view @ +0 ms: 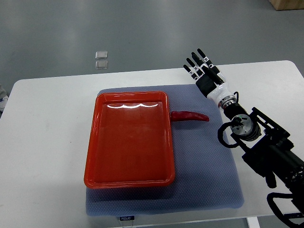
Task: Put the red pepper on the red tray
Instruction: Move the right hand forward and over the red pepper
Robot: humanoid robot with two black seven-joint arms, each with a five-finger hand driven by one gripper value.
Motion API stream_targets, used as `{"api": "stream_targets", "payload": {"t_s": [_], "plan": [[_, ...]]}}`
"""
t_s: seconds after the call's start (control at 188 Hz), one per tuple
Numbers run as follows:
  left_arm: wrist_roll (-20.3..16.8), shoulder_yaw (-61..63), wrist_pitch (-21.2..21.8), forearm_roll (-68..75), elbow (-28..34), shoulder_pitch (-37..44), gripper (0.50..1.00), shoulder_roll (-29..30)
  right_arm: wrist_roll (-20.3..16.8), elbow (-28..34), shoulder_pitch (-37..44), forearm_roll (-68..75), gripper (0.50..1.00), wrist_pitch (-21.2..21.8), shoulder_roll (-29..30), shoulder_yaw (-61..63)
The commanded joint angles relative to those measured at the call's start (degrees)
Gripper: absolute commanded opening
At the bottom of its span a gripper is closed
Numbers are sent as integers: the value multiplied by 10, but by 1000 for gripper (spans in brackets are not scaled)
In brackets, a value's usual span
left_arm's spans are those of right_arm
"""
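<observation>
Item one: a white worktop [47, 142], seen from steeply above, carrying a blue-grey textured mat [204, 175] across its middle.

Item two: a red tray [129, 176], rectangular and shallow, lying on the left part of the mat with its long side running away from us. We see nothing inside it; its glossy floor catches light near the far rim.

Item three: a red pepper [190, 116], long and slim, lying on the mat just beside the tray's right rim near the far corner. Its dark stem end points at the tray and appears to touch or nearly touch the rim; we cannot tell which. The tapered tip points right.

Item four: the right hand [205, 73], black and white, entering on a dark arm from the lower right. It hovers beyond the pepper, apart from it, over the far edge of the mat. Its fingers [194, 64] are stretched out and spread, holding nothing.

Item five: two small clear squares [101, 59] on the grey floor beyond the worktop.
</observation>
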Motion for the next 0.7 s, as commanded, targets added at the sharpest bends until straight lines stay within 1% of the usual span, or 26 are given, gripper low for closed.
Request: {"api": "stream_targets", "payload": {"t_s": [0.0, 0.287, 0.388, 0.441, 0.446, 0.499, 0.547, 0.552, 0.696], "plan": [[0, -1, 0, 0, 0, -1, 1000, 0, 0, 0, 0, 0, 911, 0, 0, 0], [0, -1, 1, 0, 0, -1, 1000, 0, -1, 2, 4, -2, 911, 0, 0, -27], [-1, 0, 3, 0, 0, -1, 1000, 0, -5, 4, 33, -25, 911, -4, 0, -61], [-1, 0, 3, 0, 0, -1, 1000, 0, -5, 4, 33, -25, 911, -4, 0, -62], [-2, -1, 3, 0, 0, -2, 1000, 0, -15, 4, 50, -54, 911, -8, -17, -96], [-2, 0, 3, 0, 0, -2, 1000, 0, -23, 8, 76, -93, 911, -8, -38, -139], [-2, 0, 3, 0, 0, -2, 1000, 0, -23, 8, 76, -93, 911, -8, -38, -139], [-2, 0, 4, 0, 0, -2, 1000, 0, -27, 10, 110, -136, 911, -5, -64, -183], [-3, 0, 4, 0, 0, -3, 1000, 0, -48, 19, 209, -278, 911, 10, -138, -337]]}}
